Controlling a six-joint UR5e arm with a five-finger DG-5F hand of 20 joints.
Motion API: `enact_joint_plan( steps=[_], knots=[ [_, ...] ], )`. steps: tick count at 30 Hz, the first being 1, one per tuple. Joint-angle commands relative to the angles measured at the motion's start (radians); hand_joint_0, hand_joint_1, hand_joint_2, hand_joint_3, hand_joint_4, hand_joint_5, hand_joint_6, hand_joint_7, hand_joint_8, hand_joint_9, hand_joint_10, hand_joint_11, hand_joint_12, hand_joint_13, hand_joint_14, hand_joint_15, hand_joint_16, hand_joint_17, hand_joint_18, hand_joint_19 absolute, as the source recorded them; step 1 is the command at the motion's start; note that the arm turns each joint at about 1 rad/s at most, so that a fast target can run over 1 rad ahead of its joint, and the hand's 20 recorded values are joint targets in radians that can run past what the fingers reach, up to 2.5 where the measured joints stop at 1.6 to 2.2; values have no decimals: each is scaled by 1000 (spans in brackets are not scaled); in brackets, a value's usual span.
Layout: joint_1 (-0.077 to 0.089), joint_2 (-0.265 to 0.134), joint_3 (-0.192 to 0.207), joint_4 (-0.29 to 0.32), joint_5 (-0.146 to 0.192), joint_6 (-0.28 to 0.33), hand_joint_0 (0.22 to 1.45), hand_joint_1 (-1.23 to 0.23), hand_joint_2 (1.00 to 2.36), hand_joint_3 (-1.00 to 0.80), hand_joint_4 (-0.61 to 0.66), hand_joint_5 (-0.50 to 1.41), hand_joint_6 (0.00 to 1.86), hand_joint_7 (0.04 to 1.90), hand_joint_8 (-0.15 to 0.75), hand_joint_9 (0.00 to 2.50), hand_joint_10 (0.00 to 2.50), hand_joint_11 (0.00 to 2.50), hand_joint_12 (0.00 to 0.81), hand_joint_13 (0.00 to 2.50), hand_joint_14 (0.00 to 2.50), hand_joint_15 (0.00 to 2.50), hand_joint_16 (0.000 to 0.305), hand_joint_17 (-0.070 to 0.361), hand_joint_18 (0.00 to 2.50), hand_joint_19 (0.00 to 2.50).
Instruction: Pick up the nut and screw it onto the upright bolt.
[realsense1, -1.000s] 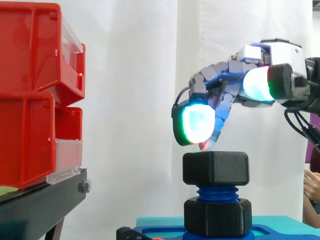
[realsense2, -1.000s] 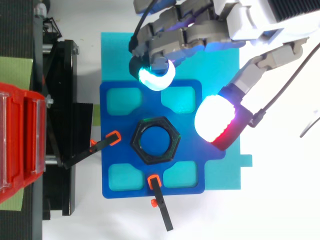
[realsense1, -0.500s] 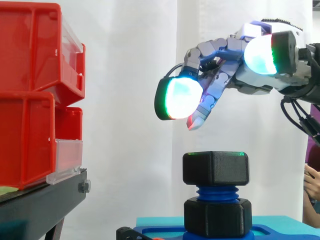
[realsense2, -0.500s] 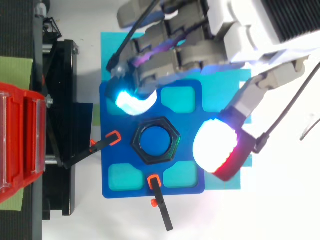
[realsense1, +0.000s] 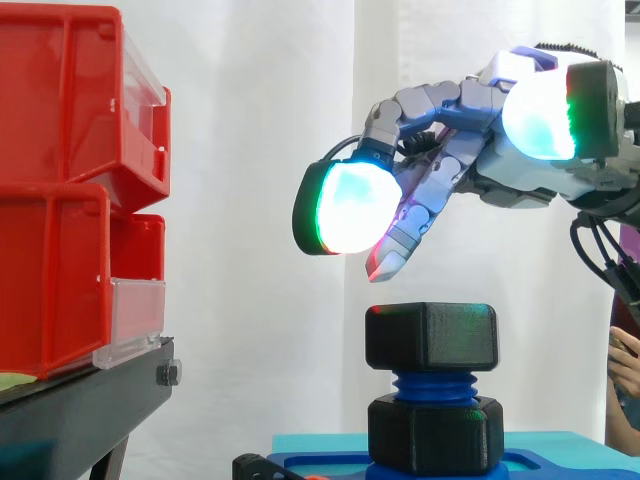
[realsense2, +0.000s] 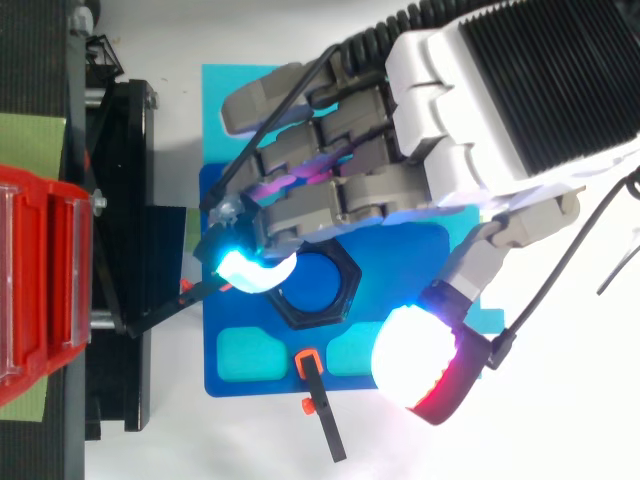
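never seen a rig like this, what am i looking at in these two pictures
It is a robot hand with fingers, on an arm; the glowing pads are its own fingertips. One picture looks level from the side, the other straight down on the same spot. Below the hand a black hexagonal nut sits on an upright blue threaded bolt, which stands in a blue plate on a teal mat. Red bins stand at the left. The hand hovers open above the nut, holding nothing.

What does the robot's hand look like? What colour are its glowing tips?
The hand has grey segmented fingers, a white shell and a black ribbed panel on its back. Its fingertips are thick rounded pads in black holders, glowing white with tinges of cyan, green and red.
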Motion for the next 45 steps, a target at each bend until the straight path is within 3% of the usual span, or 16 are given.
enact_joint_plan(
  steps=[1, 10, 18, 23, 28, 45],
  knots=[
    [7, 0, -20, 46, 11, 5, 516, -197, 1000, -500, 205, -90, 503, 773, 208, 928, 0, 0, 204, 655, 0, 0, 22, 50, 406, 57],
    [13, -1, -20, 20, 13, 5, 518, -200, 1000, -500, 212, -85, 503, 802, 211, 926, 0, 0, 204, 660, 0, 0, 22, 49, 406, 63],
    [8, -1, -20, 1, 13, 5, 520, -201, 1000, -500, 219, -82, 503, 815, 214, 923, 0, 0, 206, 656, 0, 0, 22, 49, 404, 56],
    [4, -28, -20, 21, 11, 16, 519, -200, 1000, -500, 215, -86, 503, 793, 209, 904, 0, 0, 206, 643, 0, 0, 22, 49, 398, 50],
    [5, -43, -20, 97, 13, 62, 518, -199, 1000, -500, 213, -88, 503, 788, 210, 903, 0, 0, 209, 638, 0, 0, 22, 49, 388, 41],
    [-2, -44, -20, 71, 10, 52, 519, -201, 1000, -500, 208, -84, 503, 774, 212, 884, 0, 0, 208, 629, 0, 0, 22, 49, 378, 38]
  ],
)
